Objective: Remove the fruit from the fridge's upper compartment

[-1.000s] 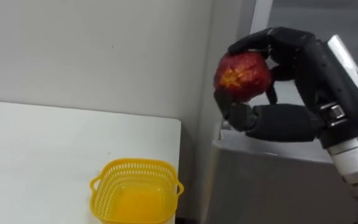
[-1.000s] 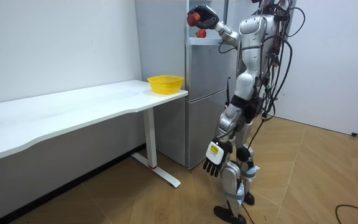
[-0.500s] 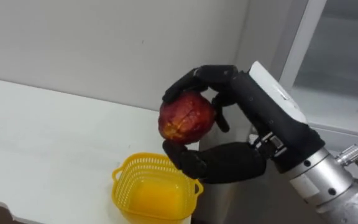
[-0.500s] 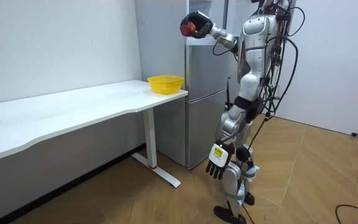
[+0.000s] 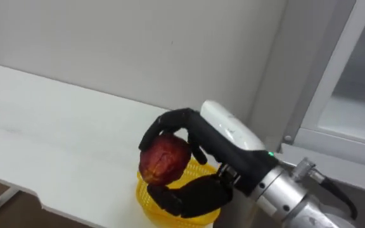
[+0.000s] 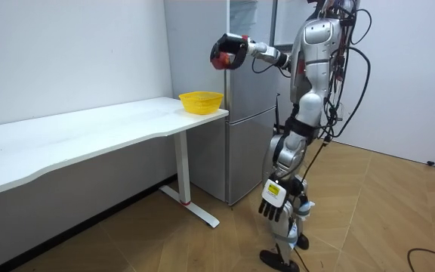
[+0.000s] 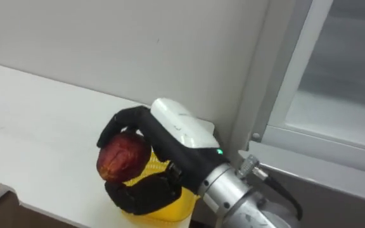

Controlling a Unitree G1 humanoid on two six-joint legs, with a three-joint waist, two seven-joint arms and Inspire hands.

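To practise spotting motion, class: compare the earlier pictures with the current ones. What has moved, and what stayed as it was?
The right hand, shut on the red fruit, swung away from the fridge and down toward the yellow basket. Unchanged: its grip on the fruit, the basket on the white table, the left hand hanging at the robot's side.

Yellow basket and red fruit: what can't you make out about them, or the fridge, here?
Inside of the basket: in the left eye view the right hand and fruit cover it.
Kind of fruit: the hand wraps it; too small in the room view.
Shelves of the fridge: cut off by the eye views' right edge.
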